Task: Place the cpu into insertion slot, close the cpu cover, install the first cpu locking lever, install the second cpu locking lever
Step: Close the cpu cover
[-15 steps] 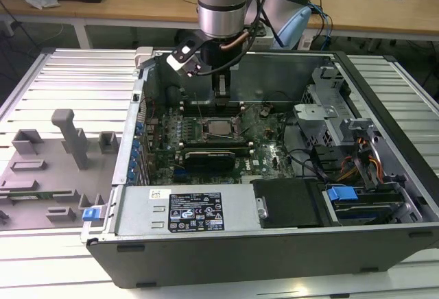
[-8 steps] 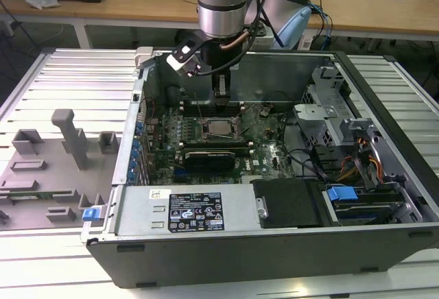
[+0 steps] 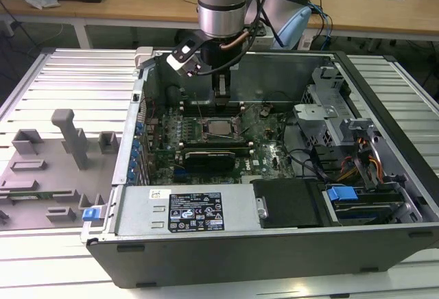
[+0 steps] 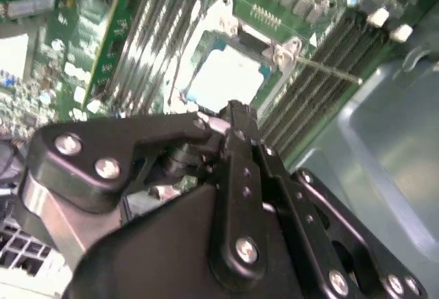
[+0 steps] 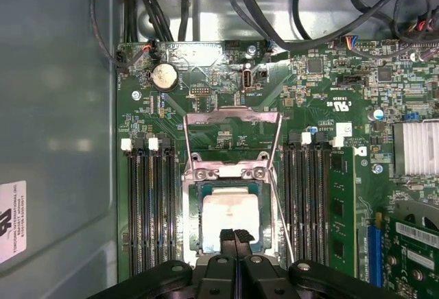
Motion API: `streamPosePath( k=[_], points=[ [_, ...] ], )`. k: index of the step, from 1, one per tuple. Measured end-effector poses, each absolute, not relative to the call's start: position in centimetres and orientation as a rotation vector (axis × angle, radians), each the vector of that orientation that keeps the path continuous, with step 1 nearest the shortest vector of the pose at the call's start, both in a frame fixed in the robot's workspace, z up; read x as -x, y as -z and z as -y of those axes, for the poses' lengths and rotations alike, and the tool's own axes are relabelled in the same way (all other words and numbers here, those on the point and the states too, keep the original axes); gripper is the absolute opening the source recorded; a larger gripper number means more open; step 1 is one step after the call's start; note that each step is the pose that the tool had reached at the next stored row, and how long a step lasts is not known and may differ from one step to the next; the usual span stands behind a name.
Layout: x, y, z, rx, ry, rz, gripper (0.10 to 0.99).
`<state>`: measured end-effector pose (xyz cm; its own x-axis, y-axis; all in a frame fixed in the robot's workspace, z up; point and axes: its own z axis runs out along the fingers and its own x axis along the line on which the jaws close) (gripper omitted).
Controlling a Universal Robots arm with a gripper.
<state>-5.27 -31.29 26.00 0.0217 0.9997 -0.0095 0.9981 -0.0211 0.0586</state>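
The cpu (image 5: 231, 215) lies flat inside the insertion slot (image 5: 194, 217), its pale metal top showing in both wrist views (image 4: 230, 76). The cpu cover (image 5: 233, 119) is swung open and lies back on the board beyond its hinge. A thin wire locking lever (image 5: 282, 220) stands free along one side of the socket (image 4: 328, 71). My gripper (image 5: 234, 234) hangs just above the near edge of the cpu with its black fingertips (image 4: 233, 110) pressed together and nothing between them. In the exterior view the gripper (image 3: 221, 93) hovers over the socket (image 3: 219, 128) inside the computer case.
Memory slots (image 5: 147, 210) flank the socket on both sides. A black expansion card (image 3: 209, 156) lies just in front of the socket. Cables (image 5: 260, 11) and the case wall (image 5: 55, 107) border the board. A drive cage (image 3: 329, 117) and grey fixtures (image 3: 68, 138) sit to either side.
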Motion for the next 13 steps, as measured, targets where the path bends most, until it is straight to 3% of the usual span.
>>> streamPosePath(
  k=[13],
  points=[
    [4.0, -27.2, 31.3, -2.211, -0.051, -2.165, 0.106]
  ],
)
